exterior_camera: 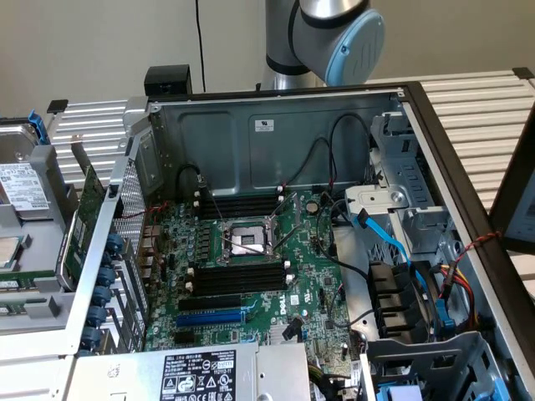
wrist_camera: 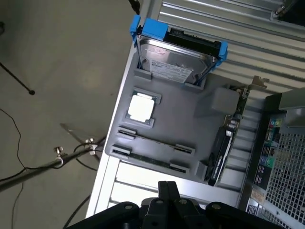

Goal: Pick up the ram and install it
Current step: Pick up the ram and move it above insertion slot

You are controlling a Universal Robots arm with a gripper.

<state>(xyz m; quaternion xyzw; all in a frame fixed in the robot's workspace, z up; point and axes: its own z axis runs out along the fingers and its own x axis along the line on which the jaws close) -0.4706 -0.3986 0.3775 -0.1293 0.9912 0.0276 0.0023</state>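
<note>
Looking down, I find the ram point(wrist_camera: 148, 160) seated on edge, its long axis running crosswise just ahead of my fingers point(wrist_camera: 167, 188), which are pinched shut on nothing, with the grey tray point(wrist_camera: 190, 124) cradling it.

A joint of my arm point(exterior_camera: 338, 33), grey with a blue cap, rises behind the open computer case point(exterior_camera: 334, 125). Inside lies the green motherboard point(exterior_camera: 309, 284), its CPU socket point(exterior_camera: 248, 240) between two banks of black memory slots point(exterior_camera: 238, 278). At the exterior view's left, a hard drive point(exterior_camera: 21, 188) and an expansion card point(exterior_camera: 84, 225) sit beside the case.
</note>
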